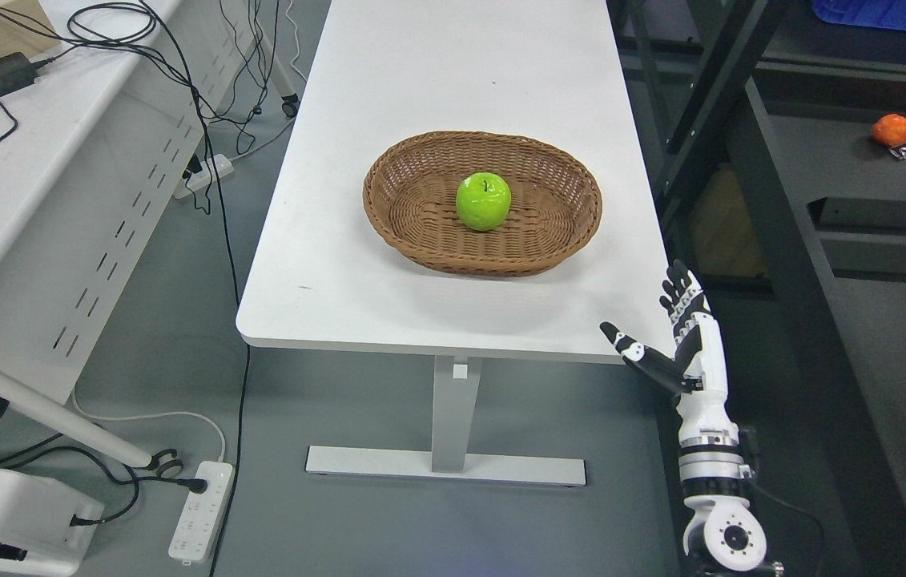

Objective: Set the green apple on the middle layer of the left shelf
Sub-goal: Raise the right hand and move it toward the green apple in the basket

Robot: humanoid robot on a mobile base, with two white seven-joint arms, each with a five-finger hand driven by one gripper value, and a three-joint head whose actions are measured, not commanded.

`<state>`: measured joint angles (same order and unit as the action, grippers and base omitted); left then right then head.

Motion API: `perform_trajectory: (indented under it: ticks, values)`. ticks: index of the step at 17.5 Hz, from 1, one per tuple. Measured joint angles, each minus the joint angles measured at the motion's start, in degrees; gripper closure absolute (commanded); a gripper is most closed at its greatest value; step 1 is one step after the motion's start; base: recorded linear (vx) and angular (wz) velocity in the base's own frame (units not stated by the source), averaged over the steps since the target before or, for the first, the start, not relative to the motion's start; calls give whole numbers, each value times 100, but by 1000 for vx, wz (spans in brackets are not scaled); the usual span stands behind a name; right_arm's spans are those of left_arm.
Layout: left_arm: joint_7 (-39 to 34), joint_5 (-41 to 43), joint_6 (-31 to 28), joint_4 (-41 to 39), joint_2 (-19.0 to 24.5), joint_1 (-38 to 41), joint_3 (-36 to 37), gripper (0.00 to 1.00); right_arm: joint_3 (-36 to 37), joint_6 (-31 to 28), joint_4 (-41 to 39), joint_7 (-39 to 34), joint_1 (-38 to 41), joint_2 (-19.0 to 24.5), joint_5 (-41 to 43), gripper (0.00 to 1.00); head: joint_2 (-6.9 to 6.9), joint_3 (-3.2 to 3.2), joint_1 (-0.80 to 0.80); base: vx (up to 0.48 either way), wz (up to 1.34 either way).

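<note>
- Green apple (483, 201) sits upright in the wicker basket (549, 232) on the counter (420, 80).
- Right robot hand (673, 340), beside the counter's near right corner, fingers spread, grasping nothing.

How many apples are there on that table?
1: a green apple sitting in the wicker basket on the white table. Nothing seems hidden behind it.

above green apple (483, 201): open | obstacle: basket rim (453, 260) all round
</note>
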<state>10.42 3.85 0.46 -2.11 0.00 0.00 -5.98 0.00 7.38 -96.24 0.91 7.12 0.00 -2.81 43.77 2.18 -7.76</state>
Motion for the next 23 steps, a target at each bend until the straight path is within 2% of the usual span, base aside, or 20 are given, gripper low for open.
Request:
perform_trajectory:
  ticks: [13,19,23]
  values:
    - [0,1,0,0,0,0,0,0,0,-27,-49,-36,-32,-2,-52,0,0,0,0,6,0]
    - [0,0,0,0,0,0,0,0,2,10,-135,-41,-415,-291,-1484,0,0,0,0,21,35]
    - [0,-1,0,0,0,0,0,0,172,79,-172,11,-666,-597,-2064,0,0,0,0,69,86]
